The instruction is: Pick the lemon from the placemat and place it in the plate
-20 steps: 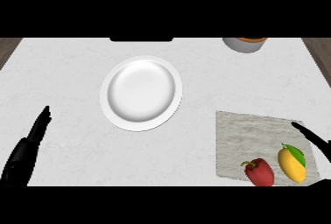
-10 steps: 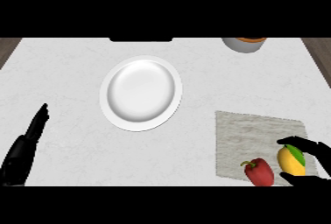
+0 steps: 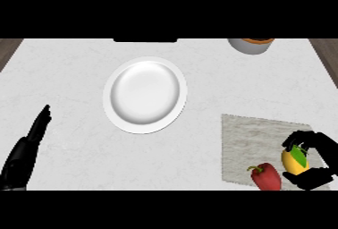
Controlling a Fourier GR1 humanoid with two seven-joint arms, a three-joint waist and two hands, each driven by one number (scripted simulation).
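At lower right, the right hand (image 3: pixel 315 160) curls its fingers and thumb round the lemon (image 3: pixel 295 160), which lies on the grey placemat (image 3: pixel 251 134) just beside a red pepper (image 3: pixel 265 176). The white plate (image 3: pixel 145 94) sits upper centre, well apart. The left hand (image 3: pixel 26 150) rests open at lower left.

White marbled counter (image 3: pixel 79 62); brown wood floor (image 3: pixel 8 49) at both top corners; even light.

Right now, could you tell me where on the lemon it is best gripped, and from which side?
Grip the lemon across its narrow middle, coming from its right. It lies lengthwise on the placemat with the red pepper close on its left, so that side is crowded. The right hand already curls round it this way.
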